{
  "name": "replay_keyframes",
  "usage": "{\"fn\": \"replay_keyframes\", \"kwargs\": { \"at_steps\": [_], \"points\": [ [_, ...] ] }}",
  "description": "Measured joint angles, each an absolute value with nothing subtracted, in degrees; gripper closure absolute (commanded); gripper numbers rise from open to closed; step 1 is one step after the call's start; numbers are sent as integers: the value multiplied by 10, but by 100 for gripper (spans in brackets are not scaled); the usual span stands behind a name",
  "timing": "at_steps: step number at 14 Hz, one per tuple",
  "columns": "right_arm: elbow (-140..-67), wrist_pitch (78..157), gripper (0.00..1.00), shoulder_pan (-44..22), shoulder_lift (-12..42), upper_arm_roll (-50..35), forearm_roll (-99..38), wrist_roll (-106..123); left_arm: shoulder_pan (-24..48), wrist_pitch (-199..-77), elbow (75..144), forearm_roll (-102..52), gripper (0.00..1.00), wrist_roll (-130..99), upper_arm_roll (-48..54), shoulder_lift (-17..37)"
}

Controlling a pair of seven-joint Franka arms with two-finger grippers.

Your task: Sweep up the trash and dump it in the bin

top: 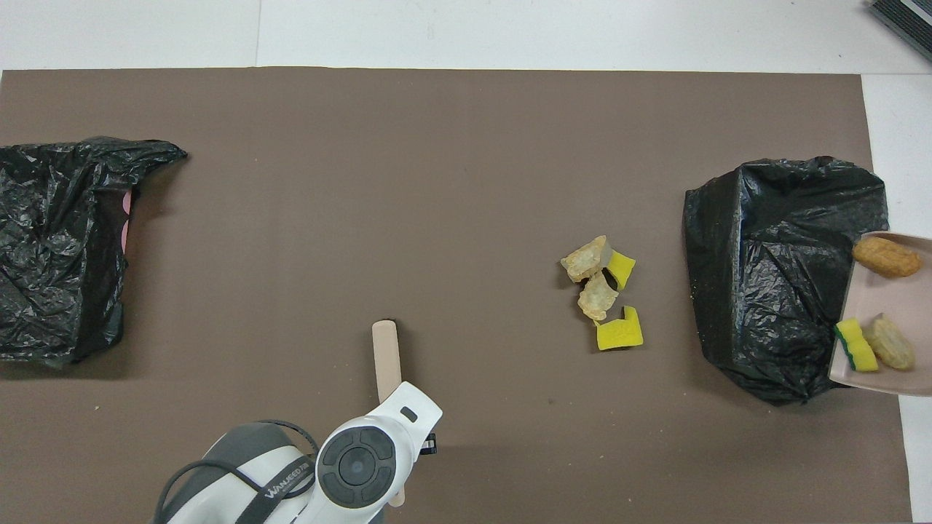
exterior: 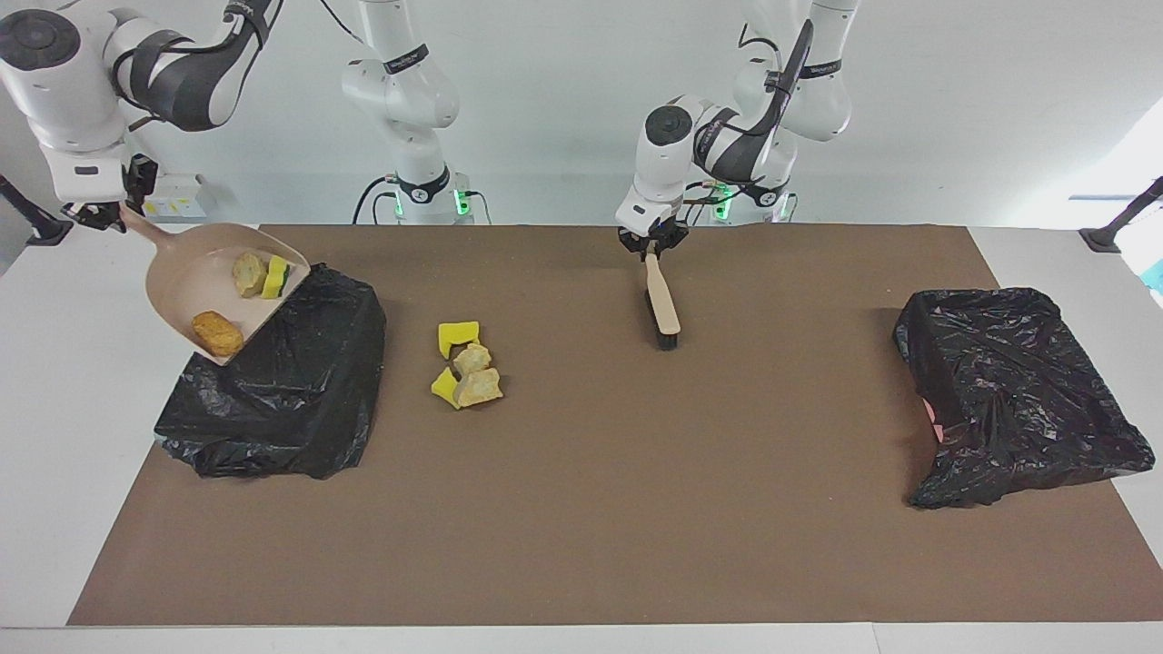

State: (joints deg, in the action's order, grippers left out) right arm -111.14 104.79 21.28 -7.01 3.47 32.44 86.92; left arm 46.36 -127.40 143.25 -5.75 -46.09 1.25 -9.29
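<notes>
Clock: read from across the table, twelve toward the robots.
Right-arm bin: a low bin lined with crumpled black plastic (exterior: 282, 391), at the right arm's end of the brown mat (exterior: 581, 509).
Left-arm bin: a second black-bagged bin (exterior: 1018, 400), well apart at three o'clock, untouched.
Pan: a beige plastic dustpan (exterior: 195, 282), raised and tilted over the right-arm bin's ten o'clock corner.
Pan axis: handle up at ten o'clock, open lip down toward four, facing the bag.
Right gripper (exterior: 95, 216): clamped shut on the pan's handle end.
Brush: a pale wooden hand brush with dark bristles (exterior: 661, 304), near mid-table, bristles on the mat at six o'clock, handle leaning up toward twelve.
Left gripper (exterior: 652, 241): at the brush's handle top; whether it grips or has let go, I cannot tell.
Loose trash: yellow sponge bits and tan crumbly chunks (exterior: 468, 368) on the mat, at three o'clock of the right-arm bin, near it.
Pan load: a golden-brown bread chunk (exterior: 216, 333) and a yellow-and-green sponge piece (exterior: 275, 277) at the lip, a tan chunk deeper in.
Handling: I'd judge all scraps light. The sponge is soft and springy and may cling. The bread is crumbly and rolls readily, so tip the pan rather than pinch them.
</notes>
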Motion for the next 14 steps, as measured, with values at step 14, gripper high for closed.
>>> {"fn": "replay_keyframes", "kwargs": {
  "at_steps": [14],
  "points": [
    [-1113, 1053, 100, 144, -70, 29, 420, 974, 187, -1175, 1163, -56, 0, -161, -3, 15]
  ]
}}
